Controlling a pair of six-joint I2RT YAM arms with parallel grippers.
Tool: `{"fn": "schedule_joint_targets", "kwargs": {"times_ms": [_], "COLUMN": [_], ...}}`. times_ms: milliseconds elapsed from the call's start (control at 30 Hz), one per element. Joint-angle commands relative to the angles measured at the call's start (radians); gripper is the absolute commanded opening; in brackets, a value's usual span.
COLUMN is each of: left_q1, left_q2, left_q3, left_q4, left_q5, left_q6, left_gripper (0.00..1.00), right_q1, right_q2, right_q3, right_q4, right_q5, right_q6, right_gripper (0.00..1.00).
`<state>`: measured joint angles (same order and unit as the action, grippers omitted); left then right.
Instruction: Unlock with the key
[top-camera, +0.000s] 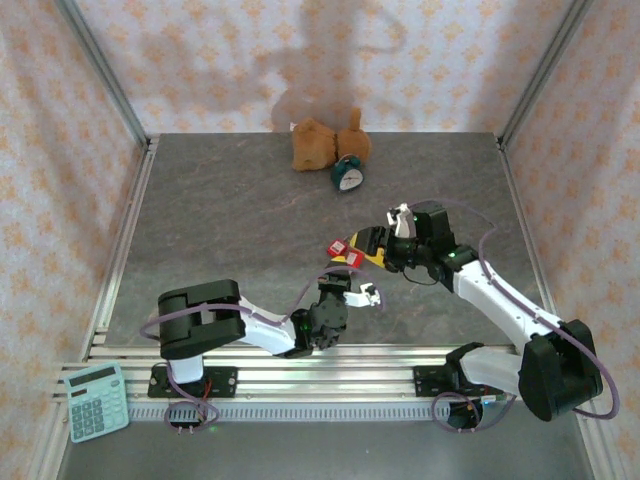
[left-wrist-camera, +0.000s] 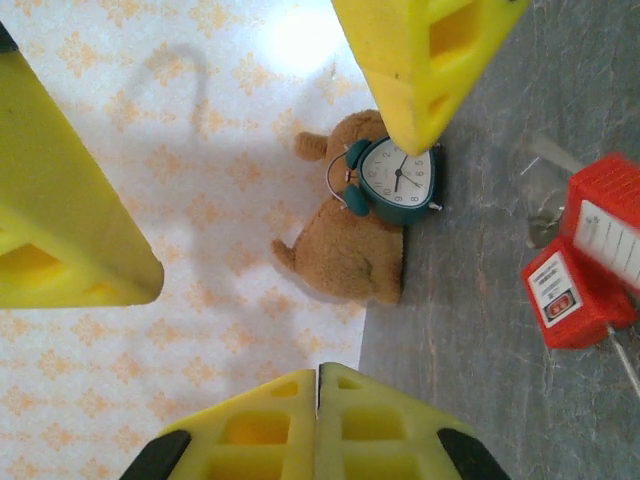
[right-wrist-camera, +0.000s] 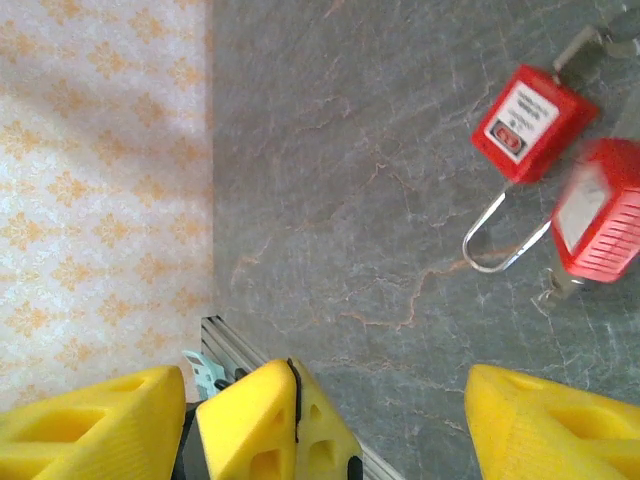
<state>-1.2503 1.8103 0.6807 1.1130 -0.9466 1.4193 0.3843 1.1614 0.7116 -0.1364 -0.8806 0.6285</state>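
Two small red padlocks (top-camera: 341, 253) lie together on the grey table, seen at the right of the left wrist view (left-wrist-camera: 562, 296) and at the upper right of the right wrist view (right-wrist-camera: 525, 122). The nearer padlock (right-wrist-camera: 600, 212) has its wire shackle (right-wrist-camera: 497, 243) swung out. My left gripper (left-wrist-camera: 319, 385) is shut, fingertips pressed together, with nothing visible between them. It points at the back wall, just short of the padlocks (top-camera: 347, 279). My right gripper (right-wrist-camera: 320, 395) is open, and its yellow fingers (left-wrist-camera: 430, 60) straddle the left gripper's tips (right-wrist-camera: 290, 420). The key is hidden.
A brown plush toy (top-camera: 318, 143) and a teal alarm clock (top-camera: 348, 176) stand against the back wall. A calculator (top-camera: 97, 401) lies at the near left by the rail. Patterned walls close in the left, right and back.
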Motion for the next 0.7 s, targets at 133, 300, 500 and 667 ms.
{"fn": "schedule_joint_targets", "kwargs": {"times_ms": [133, 300, 500, 667], "left_q1": [0.010, 0.070, 0.094, 0.095], "left_q2": [0.005, -0.079, -0.144, -0.103], "left_q3": [0.013, -0.022, -0.006, 0.013], "left_q4": [0.093, 0.133, -0.023, -0.011], "left_q5": [-0.017, -0.072, -0.154, -0.221], "left_q6": [0.036, 0.003, -0.247, -0.310], "left_gripper": [0.06, 0.06, 0.07, 0.07], "right_q1": [-0.026, -0.100, -0.074, -0.052], "right_q2": [-0.036, -0.089, 0.119, 0.262], "right_q3": [0.011, 0.043, 0.135, 0.150], "right_q4": [-0.058, -0.206, -0.334, -0.282], "right_q5": [0.105, 0.351, 0.473, 0.537], "right_q6": [-0.028, -0.113, -0.248, -0.278], "right_gripper": [0.70, 0.70, 0.64, 0.64]}}
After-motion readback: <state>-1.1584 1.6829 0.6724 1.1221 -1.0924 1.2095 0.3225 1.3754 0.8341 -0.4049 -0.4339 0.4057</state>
